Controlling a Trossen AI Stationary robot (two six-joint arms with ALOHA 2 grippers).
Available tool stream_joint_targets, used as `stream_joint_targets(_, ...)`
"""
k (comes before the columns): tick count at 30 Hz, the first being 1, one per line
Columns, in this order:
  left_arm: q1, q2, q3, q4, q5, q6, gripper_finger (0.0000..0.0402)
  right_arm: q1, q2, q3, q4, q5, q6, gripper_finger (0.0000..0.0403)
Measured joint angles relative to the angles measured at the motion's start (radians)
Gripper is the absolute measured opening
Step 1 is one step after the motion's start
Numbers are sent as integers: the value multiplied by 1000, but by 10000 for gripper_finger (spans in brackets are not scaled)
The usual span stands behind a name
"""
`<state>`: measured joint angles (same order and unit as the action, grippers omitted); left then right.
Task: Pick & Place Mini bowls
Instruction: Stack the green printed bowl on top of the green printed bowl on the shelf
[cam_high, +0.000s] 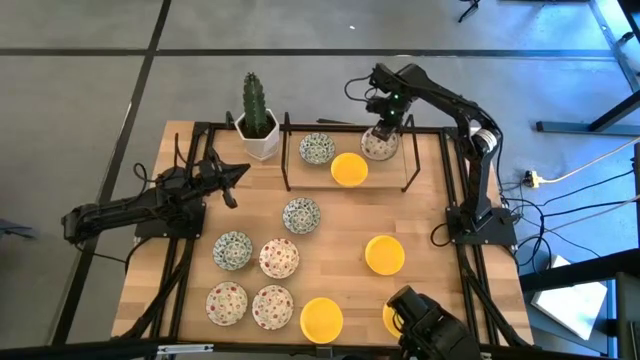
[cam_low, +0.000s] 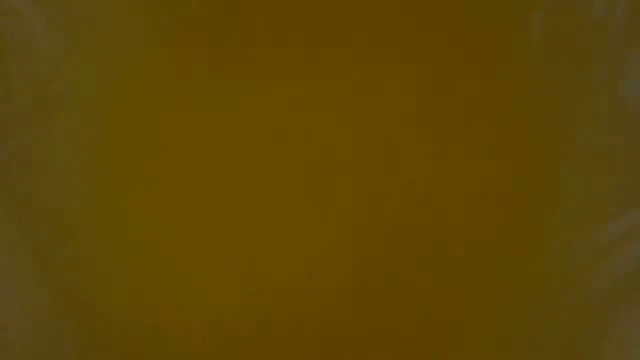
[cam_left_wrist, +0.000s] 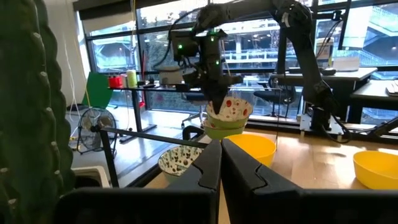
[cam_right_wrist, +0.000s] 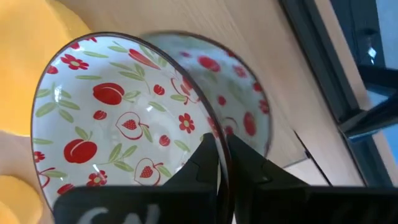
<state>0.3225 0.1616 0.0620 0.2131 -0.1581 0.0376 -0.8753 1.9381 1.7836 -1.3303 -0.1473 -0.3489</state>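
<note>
Wooden counter (cam_high: 330, 250), far right corner: right claw (cam_right_wrist: 219, 163) pinches a red-speckled bowl (cam_right_wrist: 118, 118) by its rim, probably for stacking, left claw (cam_left_wrist: 221, 163) idle and closed

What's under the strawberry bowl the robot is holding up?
Under the strawberry bowl, pinched at its rim by the right tool, sits another red-patterned bowl on the wooden table. Most of that lower bowl is covered.

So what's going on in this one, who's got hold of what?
The right gripper is shut on the rim of a red-speckled mini bowl, holding it tilted over a second bowl at the table's far end, beside a yellow bowl inside the black frame. The left gripper waits shut and empty near the cactus pot. Other bowls remain spread across the table.
</note>
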Motion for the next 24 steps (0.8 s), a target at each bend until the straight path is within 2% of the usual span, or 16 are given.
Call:
stream_joint_targets(8,0,0,0,19,-1,1,5,0,0,-59,61,-3,2,19)
stream_joint_targets(17,0,0,0,52,-1,1,1,-9,0,-59,85,-2,0,60)
stream_joint_targets(24,0,0,0,53,-1,0,8,-12,0,-59,86,5,-36,76)
